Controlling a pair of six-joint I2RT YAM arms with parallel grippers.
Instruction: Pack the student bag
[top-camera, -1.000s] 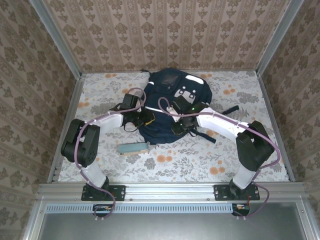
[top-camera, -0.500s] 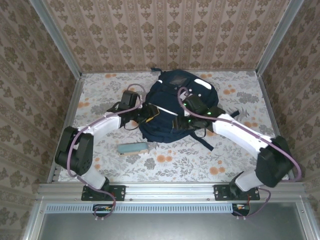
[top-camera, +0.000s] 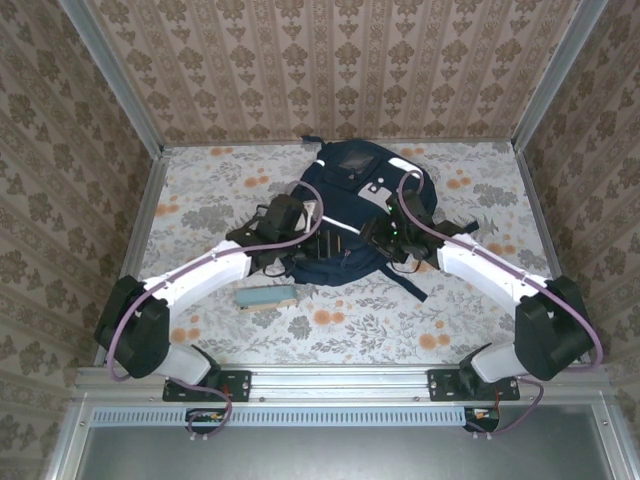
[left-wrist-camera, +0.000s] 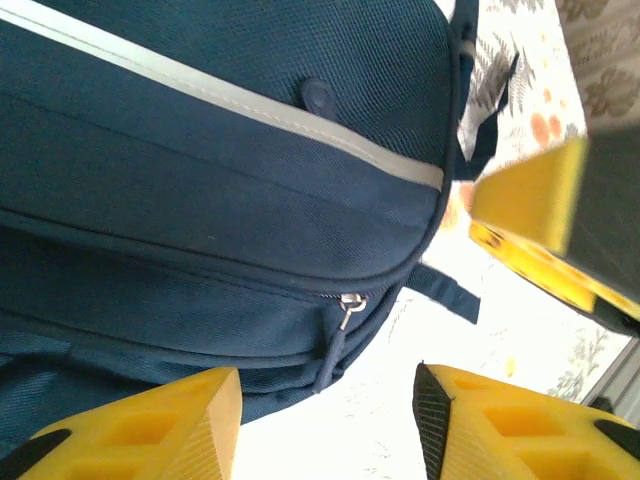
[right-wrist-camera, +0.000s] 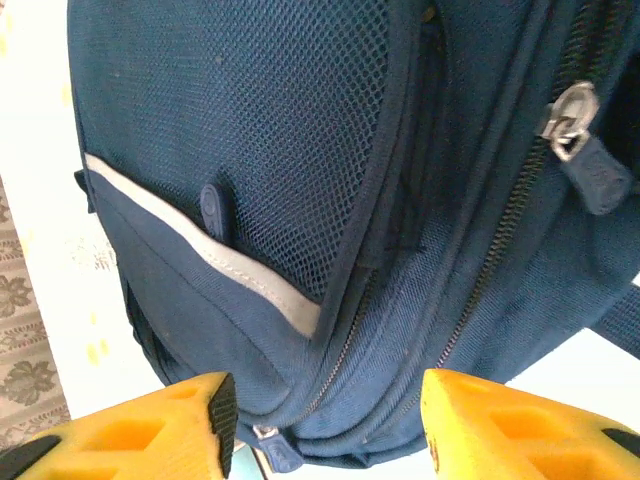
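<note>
Both arms now hold their grippers higher than a second ago, elbows dropped back toward the near rail, and the student bag (top-camera: 340, 188) sits slightly farther right. It lies toward the far wall, mid-table, flanked by both grippers. The left gripper (left-wrist-camera: 325, 430) has its yellow fingers parted, nothing between them, just short of a zipper pull (left-wrist-camera: 335, 345). The right gripper (right-wrist-camera: 325, 430) is likewise parted and empty, facing the mesh pocket (right-wrist-camera: 280, 130). A teal block (top-camera: 265, 297) lies on the table (top-camera: 450, 320) beside the left arm, apart from the bag.
</note>
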